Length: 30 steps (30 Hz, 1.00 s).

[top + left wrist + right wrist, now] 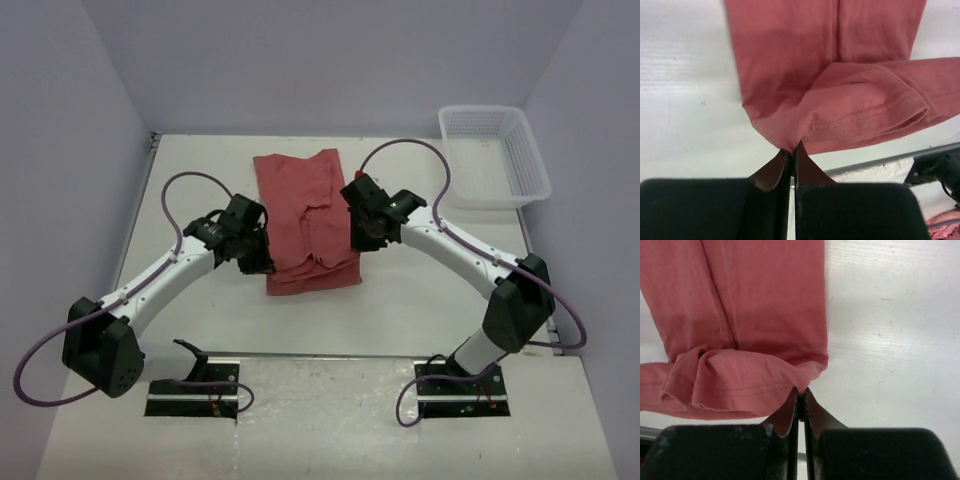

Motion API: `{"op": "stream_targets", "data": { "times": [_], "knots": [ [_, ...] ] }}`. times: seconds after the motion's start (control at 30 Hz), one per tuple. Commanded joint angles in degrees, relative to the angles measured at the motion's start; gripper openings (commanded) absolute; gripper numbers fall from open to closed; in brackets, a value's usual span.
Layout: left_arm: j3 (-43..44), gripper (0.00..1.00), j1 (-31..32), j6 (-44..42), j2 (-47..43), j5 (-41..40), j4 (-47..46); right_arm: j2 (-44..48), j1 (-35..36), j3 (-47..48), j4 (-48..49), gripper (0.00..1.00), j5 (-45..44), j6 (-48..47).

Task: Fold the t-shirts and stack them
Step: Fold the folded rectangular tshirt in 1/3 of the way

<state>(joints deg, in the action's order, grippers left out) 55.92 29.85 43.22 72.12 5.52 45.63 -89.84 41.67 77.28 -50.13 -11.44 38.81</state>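
The left gripper (791, 151) is fully closed. Between its two tips it pinches the left edge of the brick-red t-shirt (305, 215), at a place where the cloth lies double and a stitched hem (865, 117) shows. The right gripper (801, 391) is closed in the same way on the right edge of the shirt, also on a doubled part. In both wrist views a loose roll of fabric sits just at the pinch, and beyond it the cloth spreads smooth.

The t-shirt lies in the middle of the table (430, 290), between the two arms, as a narrow shape running from near to far. Its near part looks wrinkled. The white mesh basket (495, 155) stands at the far right corner, well apart from it.

I judge that a cross fold of this one shirt is in hand, and no stack is visible. The next move calls for both arms to travel together at equal height, so the pinched line is straight. Then they should lay the layer flat before the fingers open.
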Motion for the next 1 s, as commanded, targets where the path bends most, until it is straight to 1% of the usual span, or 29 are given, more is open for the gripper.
{"op": "stream_targets", "data": {
  "times": [0.0,0.17,0.27,0.4,0.47,0.6,0.97],
  "knots": [
    [4.5,0.0,-1.4,-4.2,4.9,-0.1,-4.7,-4.4,-1.2,5.4,1.1,0.0,4.1,-6.4],
    [10.1,0.0,-2.8,-5.8,11.4,0.0,-7.0,-10.8,-3.2,9.3,2.2,0.0,6.5,-9.0],
    [11.5,0.0,-4.4,-6.5,14.6,0.9,-8.2,-13.9,-4.3,12.1,2.3,0.0,7.8,-10.1],
    [11.9,0.0,-7.0,-7.4,16.1,1.0,-9.1,-16.8,-5.5,16.9,2.0,0.0,8.5,-11.1],
    [11.1,0.0,-8.9,-7.8,16.1,2.3,-10.5,-18.1,-6.4,18.3,1.4,0.0,9.2,-11.6],
    [11.5,0.0,-10.4,-8.8,17.6,2.5,-10.6,-20.8,-7.4,23.0,0.2,0.0,9.8,-12.6],
    [16.6,0.0,-12.5,-10.8,25.8,4.4,-12.0,-27.8,-9.2,27.5,-0.3,0.0,11.1,-13.5]
  ]
}}
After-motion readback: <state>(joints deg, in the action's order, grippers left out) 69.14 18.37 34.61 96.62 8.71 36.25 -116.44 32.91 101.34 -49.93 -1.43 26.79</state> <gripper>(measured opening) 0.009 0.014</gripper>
